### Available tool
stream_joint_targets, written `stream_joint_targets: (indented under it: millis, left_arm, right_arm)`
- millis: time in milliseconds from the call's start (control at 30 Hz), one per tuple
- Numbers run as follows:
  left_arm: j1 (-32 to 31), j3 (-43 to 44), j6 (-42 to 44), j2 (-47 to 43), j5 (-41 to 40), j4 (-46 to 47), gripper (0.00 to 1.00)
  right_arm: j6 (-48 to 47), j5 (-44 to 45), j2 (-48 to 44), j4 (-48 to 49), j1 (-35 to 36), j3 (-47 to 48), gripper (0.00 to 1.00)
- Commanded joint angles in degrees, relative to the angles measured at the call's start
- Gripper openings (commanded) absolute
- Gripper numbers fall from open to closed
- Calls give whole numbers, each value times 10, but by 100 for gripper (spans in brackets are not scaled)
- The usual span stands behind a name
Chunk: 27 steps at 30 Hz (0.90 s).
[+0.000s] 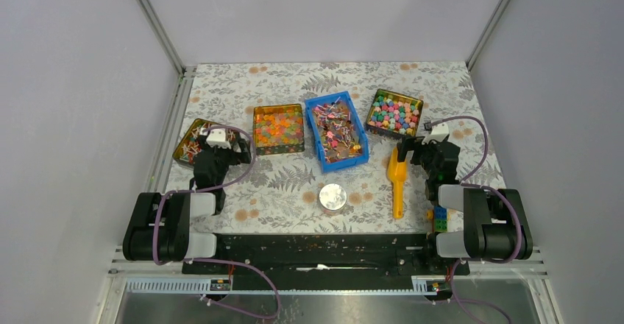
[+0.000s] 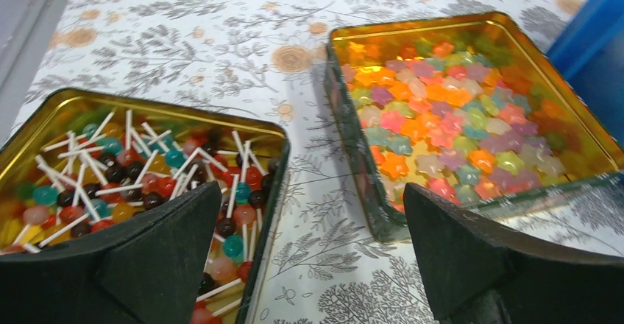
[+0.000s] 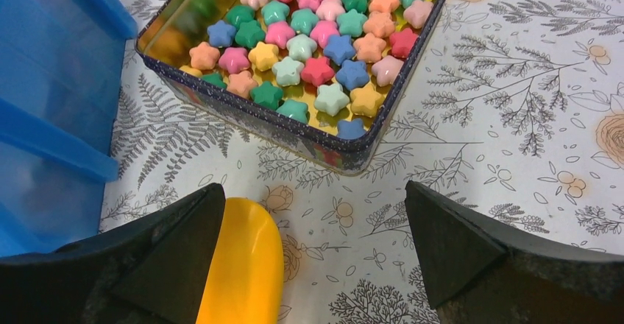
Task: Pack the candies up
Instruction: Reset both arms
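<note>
From above, we saw four containers in a row on the table (image 1: 294, 81): a lollipop tin (image 1: 183, 138) at the left, a jelly tin (image 1: 278, 107) of orange and yellow pieces, a blue bin (image 1: 344, 163) holding the candies (image 1: 336, 129), and a star tin (image 1: 401, 96) of pastel sweets at the right. At the left wrist, the left tool (image 2: 313, 191) stood released and empty above the gap between the lollipop tin and the jelly tin. At the right wrist, the right tool (image 3: 313, 191) was likewise spread and empty, just short of the star tin, with a yellow scoop (image 3: 243, 265) by one finger.
</note>
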Motion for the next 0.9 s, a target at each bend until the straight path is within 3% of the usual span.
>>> stream_joint_targets:
  millis: [0,867]
  left_arm:
    - [3,26,-40,-2,-95,13,99]
    - [0,37,-25,1,-93,-4,99]
  right_arm:
    - [6,17,-3,54,-3,1,100]
    - [6,18,-6,58,-3,-1,100]
